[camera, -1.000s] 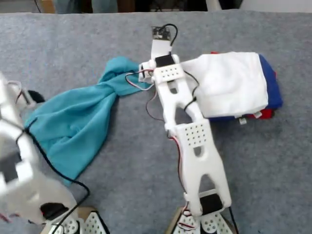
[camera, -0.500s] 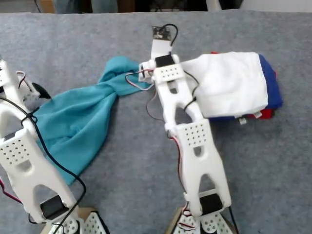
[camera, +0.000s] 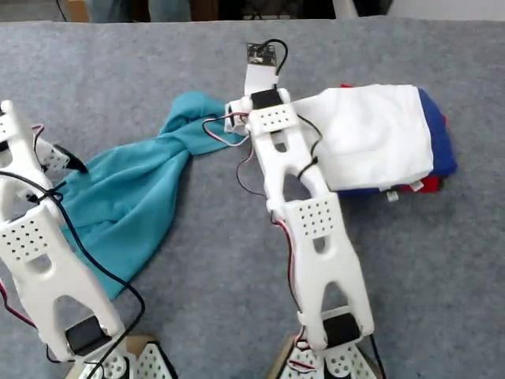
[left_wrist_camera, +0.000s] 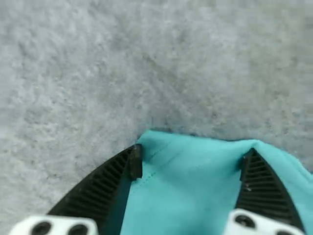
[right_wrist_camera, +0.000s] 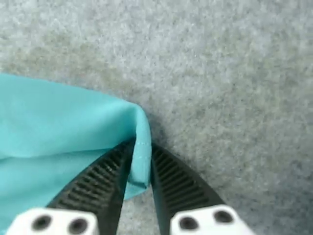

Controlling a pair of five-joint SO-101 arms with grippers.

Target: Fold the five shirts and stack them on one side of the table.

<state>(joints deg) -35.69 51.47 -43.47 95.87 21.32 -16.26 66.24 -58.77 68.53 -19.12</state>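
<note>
The shirt may slip from the clenched right pincer, which bites only a thin hem, or escape the released left pincer straddling its edge

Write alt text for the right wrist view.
The right gripper is shut on a stitched edge of a teal shirt, with the cloth pinched between its black ribbed jaws. The rest of the shirt spreads away to one side over the grey table covering.
</note>
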